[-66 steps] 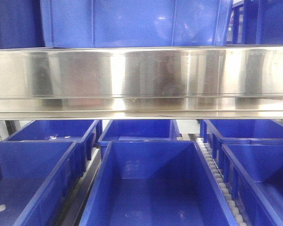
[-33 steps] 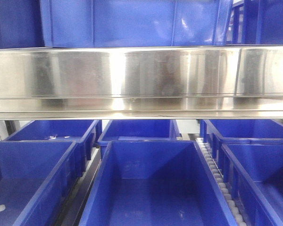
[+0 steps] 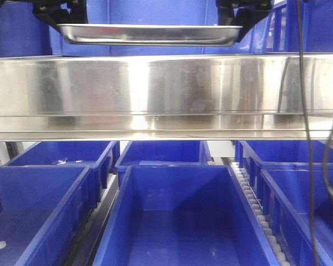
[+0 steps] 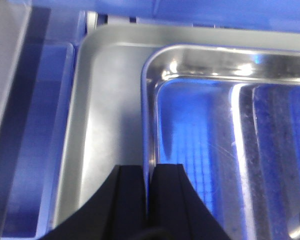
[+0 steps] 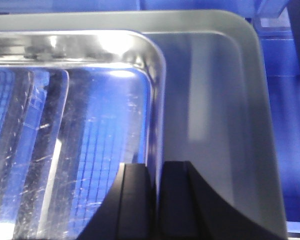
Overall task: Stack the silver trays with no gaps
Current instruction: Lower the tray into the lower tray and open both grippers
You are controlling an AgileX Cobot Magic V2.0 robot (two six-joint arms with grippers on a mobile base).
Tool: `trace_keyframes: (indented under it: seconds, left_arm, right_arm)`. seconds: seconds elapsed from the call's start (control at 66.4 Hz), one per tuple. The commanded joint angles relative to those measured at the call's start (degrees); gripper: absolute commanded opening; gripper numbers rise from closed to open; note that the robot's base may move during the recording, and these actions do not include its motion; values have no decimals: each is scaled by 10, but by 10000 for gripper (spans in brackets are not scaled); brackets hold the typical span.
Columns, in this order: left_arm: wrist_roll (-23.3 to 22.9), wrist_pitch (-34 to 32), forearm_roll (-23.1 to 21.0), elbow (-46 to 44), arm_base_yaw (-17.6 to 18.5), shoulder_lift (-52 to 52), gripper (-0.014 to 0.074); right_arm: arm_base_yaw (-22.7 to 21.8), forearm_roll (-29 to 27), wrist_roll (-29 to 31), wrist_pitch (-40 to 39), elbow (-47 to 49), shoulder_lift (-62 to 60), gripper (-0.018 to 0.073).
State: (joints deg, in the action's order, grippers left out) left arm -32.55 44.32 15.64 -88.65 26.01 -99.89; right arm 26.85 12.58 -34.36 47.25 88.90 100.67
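A shiny silver tray hangs level at the top of the front view, above the steel rail. My left gripper holds its left end and my right gripper its right end. In the left wrist view my left gripper is shut on the left rim of the held tray. A second silver tray lies below it, jutting out to the left. In the right wrist view my right gripper is shut on the right rim of the held tray. The lower tray juts out to the right.
A wide mirror-like steel rail crosses the front view under the held tray. Deep blue bins stand in rows below it, with a white roller strip between two of them. Black cables hang at the right. More blue bins stand behind the tray.
Neither tray nor grippers showed in the front view before. Now the tray, held at both ends, has come into view at the top.
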Motion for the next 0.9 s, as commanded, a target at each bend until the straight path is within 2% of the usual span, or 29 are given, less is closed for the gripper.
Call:
trace_keyframes:
  seconds: [0.0,0.121,0.241,0.407,0.482,0.572,0.648,0.738,0.814,0.889]
  left_arm:
    - [6,-35,-29,-6,6,6,-17]
    - [6,-29,-38,-6,6,-3,-17]
    - [9,-26,-69,-6,6,-12,-17]
    - [14,-30,-72,-6,6,-12,-6]
    - [21,-28,-72,-6,6,-12,43]
    - [21,-28,-74,-6,6,-12,176]
    - [21,-26,-74,-6,6,-12,276]
    - [20,-20,-63,-6,6,-12,371]
    - [20,-14,-55,-6,6,-12,394]
    - [19,-10,-43,-6,6,-12,393]
  right_arm:
    - [2,-16,5,-42,8,3,-4]
    - [2,-20,5,-38,8,10,-4]
    - [2,-20,5,-39,8,10,-4]
    - [2,-17,5,-39,8,10,-4]
    - [2,-17,5,-40,8,10,-4]
    - [2,-16,5,-40,8,10,6]
    - [2,-9,5,-39,8,10,81]
    - [0,-7,5,-33,8,10,242]
    - [-5,-5,5,-24,8,10,384]
    - [-11,-6,5,-23,8,10,464]
